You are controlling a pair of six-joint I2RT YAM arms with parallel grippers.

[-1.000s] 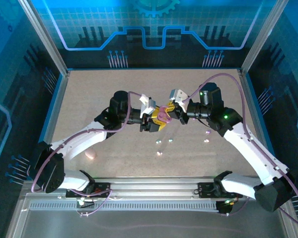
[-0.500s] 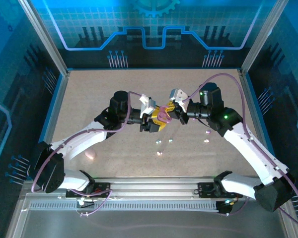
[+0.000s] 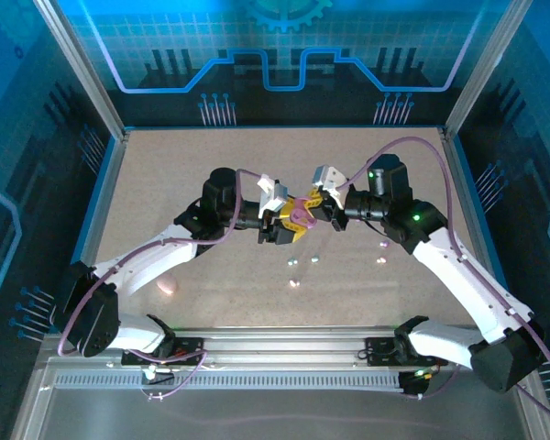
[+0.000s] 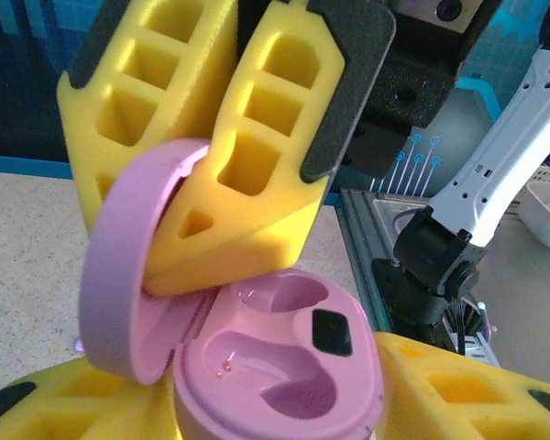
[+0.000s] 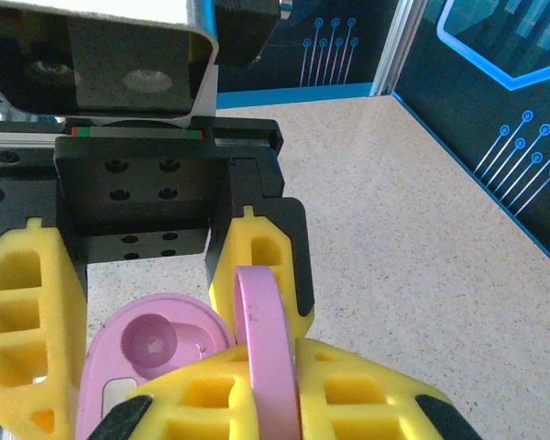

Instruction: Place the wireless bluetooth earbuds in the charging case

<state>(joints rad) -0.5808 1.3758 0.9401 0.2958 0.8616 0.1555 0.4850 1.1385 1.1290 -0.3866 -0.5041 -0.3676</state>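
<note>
Above the middle of the table (image 3: 165, 165), the two grippers meet over an open pink case (image 3: 300, 218). The left gripper (image 3: 289, 231) has its jaws clamped on the case's base, one yellow finger (image 4: 458, 394) on each side. In the left wrist view the base's two wells (image 4: 257, 362) face up. The right gripper (image 3: 317, 207) has its jaws closed tight on the raised lid (image 4: 119, 275), which stands on edge between its fingers (image 5: 367, 394).

The earbuds (image 3: 292, 263) lie loose on the table, below the grippers and toward the near edge. Three sit just near of the case and two more (image 3: 380, 261) lie to the right, beside the right arm. A second pebble (image 3: 168, 286) rests near the left arm, toward the near left corner.
</note>
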